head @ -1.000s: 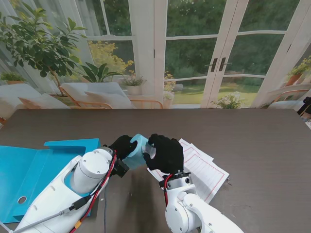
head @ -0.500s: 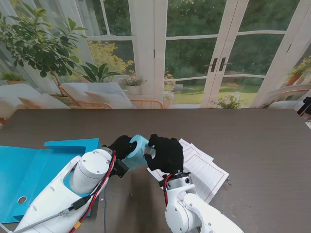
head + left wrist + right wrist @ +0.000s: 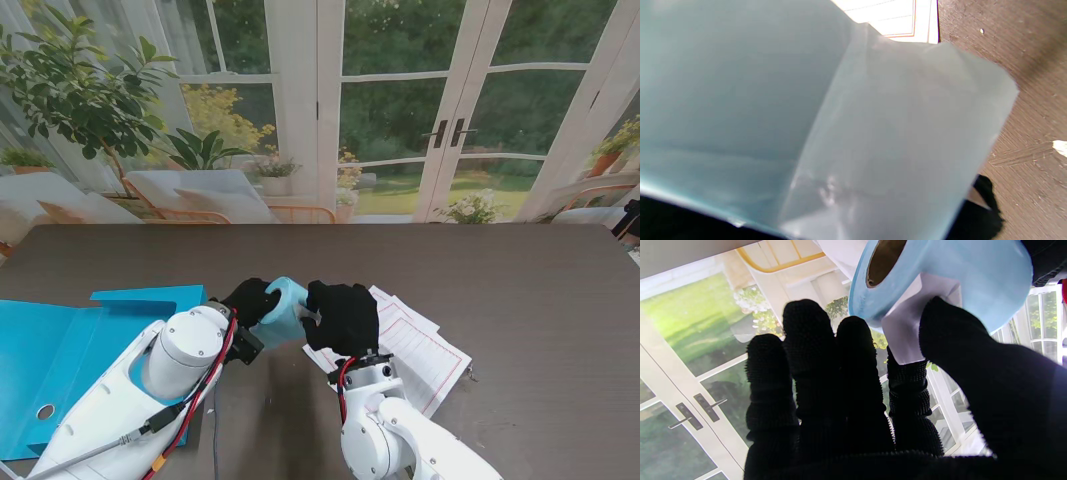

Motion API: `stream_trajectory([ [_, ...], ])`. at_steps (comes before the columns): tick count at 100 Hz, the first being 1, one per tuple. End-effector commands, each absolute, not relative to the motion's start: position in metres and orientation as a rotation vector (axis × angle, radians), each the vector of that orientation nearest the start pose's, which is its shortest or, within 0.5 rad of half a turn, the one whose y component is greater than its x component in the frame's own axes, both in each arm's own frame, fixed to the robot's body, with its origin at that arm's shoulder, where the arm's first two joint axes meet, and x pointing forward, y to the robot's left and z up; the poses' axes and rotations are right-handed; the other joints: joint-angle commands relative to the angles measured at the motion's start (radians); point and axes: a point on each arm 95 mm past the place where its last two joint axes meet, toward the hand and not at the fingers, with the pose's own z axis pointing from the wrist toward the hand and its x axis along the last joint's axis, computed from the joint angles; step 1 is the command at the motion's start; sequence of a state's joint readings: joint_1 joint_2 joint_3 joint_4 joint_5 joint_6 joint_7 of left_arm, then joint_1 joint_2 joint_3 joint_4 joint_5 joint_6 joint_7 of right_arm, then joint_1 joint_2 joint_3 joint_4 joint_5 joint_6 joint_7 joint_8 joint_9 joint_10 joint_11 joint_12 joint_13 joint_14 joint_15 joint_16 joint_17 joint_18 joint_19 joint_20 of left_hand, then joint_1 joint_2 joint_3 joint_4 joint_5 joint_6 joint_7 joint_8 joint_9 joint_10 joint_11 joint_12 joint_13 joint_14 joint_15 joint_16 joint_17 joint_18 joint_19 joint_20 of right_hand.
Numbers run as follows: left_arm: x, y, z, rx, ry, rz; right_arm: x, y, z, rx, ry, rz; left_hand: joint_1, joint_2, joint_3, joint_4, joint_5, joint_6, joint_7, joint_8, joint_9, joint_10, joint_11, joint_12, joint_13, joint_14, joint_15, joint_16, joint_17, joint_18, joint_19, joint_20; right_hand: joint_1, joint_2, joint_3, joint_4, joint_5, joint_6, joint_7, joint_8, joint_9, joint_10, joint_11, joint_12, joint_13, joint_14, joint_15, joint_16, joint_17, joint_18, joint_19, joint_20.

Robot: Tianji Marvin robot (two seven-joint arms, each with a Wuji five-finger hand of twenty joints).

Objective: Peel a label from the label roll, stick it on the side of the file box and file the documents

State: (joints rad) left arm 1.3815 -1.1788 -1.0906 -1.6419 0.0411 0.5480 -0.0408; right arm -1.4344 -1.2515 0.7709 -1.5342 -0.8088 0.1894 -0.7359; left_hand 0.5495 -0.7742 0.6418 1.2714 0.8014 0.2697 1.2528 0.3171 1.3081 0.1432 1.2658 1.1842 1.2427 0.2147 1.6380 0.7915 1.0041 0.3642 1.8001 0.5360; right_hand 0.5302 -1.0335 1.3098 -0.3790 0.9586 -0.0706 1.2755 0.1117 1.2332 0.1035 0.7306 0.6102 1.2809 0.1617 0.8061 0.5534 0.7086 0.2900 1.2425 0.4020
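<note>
Now the left hand [image 3: 252, 298] grips the label roll [image 3: 283, 308] aloft. At its 3 o'clock, the right hand [image 3: 342, 316] pinches a white label [image 3: 917, 323] between thumb and forefinger.

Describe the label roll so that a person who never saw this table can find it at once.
Look at the dark table, near its middle, where two black-gloved hands meet. The label roll is held up between them, in the left hand, with the right hand pinching a white label. It is pale blue and round with a brown core, unlike the flat documents beside it.
</note>
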Motion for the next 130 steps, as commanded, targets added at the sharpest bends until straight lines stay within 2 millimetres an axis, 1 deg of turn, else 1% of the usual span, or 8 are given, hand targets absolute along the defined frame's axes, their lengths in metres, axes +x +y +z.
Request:
stream_trajectory([
  [1,0.433,-0.064,-0.285,-2.366,0.952,-1.651,0.360,0.152,-0.307,1.085,0.933,1.979,0.175,0.166,0.266,0.076,0.089,0.164,0.226,0.096,0.044,-0.192,0.048,0.001,0.029,-0.141,0.096,-0.006,0.063,0.018,0.227,-0.004,0.027,-0.007,0.072,-0.003,0.002,-0.058,-0.010,0.002,0.030,-0.023,0.018,0.025,0.027,-0.022,0.031,0.018,-0.039,-0.002,0.049,-0.006],
  [15,0.433,-0.064,-0.285,-2.371,0.951,-1.647,0.360,0.152,-0.307,1.095,0.931,1.994,0.175,0.166,0.266,0.076,0.087,0.165,0.226,0.097,0.044,-0.192,0.047,0.002,0.029,-0.139,0.094,-0.006,0.063,0.018,0.227,-0.004,0.003,0.074,0.092,0.010,-0.039,-0.035,0.017,0.066,0.019,-0.015,0.047,0.055,0.026,-0.024,0.074,0.025,-0.026,-0.016,0.049,-0.009],
  [29,0.432,-0.064,-0.286,-2.375,0.950,-1.639,0.361,0.150,-0.307,1.096,0.944,2.013,0.175,0.166,0.267,0.076,0.086,0.165,0.225,0.096,0.045,-0.191,0.045,0.004,0.029,-0.137,0.092,-0.006,0.063,0.017,0.227,-0.005,-0.006,0.120,0.105,0.019,-0.058,-0.014,0.018,0.102,0.014,-0.010,0.055,0.062,0.026,-0.025,0.091,0.026,-0.021,-0.018,0.048,-0.010],
  [43,0.433,-0.064,-0.286,-2.379,0.946,-1.633,0.362,0.148,-0.307,1.112,0.945,2.027,0.175,0.165,0.267,0.076,0.085,0.165,0.226,0.098,0.045,-0.191,0.044,0.005,0.029,-0.137,0.092,-0.006,0.063,0.017,0.227,-0.005,0.001,0.116,0.140,0.021,-0.056,0.003,0.021,0.123,0.013,0.000,0.071,0.077,0.026,-0.016,0.118,0.036,-0.011,-0.018,0.047,-0.009],
  [60,0.432,-0.064,-0.287,-2.389,0.954,-1.621,0.363,0.147,-0.308,1.122,0.952,2.028,0.174,0.167,0.267,0.076,0.082,0.163,0.225,0.099,0.044,-0.190,0.041,0.007,0.029,-0.136,0.091,-0.006,0.062,0.017,0.227,-0.005,0.011,0.080,0.178,0.011,-0.043,-0.004,0.021,0.138,0.027,0.001,0.076,0.087,0.028,-0.030,0.159,0.053,0.022,-0.020,0.041,-0.010],
  [67,0.432,-0.064,-0.287,-2.392,0.952,-1.616,0.363,0.146,-0.308,1.118,0.958,2.027,0.174,0.167,0.266,0.075,0.082,0.163,0.225,0.099,0.044,-0.190,0.040,0.007,0.029,-0.136,0.090,-0.006,0.062,0.017,0.227,-0.005,0.010,0.069,0.190,0.007,-0.045,-0.013,0.024,0.144,0.029,-0.007,0.076,0.093,0.028,-0.039,0.168,0.056,0.031,-0.023,0.036,-0.011],
  [130,0.434,-0.062,-0.288,-2.399,0.928,-1.588,0.363,0.141,-0.304,1.145,0.936,2.052,0.173,0.169,0.269,0.075,0.080,0.165,0.223,0.099,0.045,-0.190,0.037,0.012,0.029,-0.135,0.089,-0.005,0.062,0.017,0.226,-0.005,0.005,0.087,0.192,0.007,-0.060,-0.016,0.035,0.149,0.020,-0.007,0.075,0.109,0.027,-0.042,0.175,0.058,0.034,-0.028,0.030,-0.001],
])
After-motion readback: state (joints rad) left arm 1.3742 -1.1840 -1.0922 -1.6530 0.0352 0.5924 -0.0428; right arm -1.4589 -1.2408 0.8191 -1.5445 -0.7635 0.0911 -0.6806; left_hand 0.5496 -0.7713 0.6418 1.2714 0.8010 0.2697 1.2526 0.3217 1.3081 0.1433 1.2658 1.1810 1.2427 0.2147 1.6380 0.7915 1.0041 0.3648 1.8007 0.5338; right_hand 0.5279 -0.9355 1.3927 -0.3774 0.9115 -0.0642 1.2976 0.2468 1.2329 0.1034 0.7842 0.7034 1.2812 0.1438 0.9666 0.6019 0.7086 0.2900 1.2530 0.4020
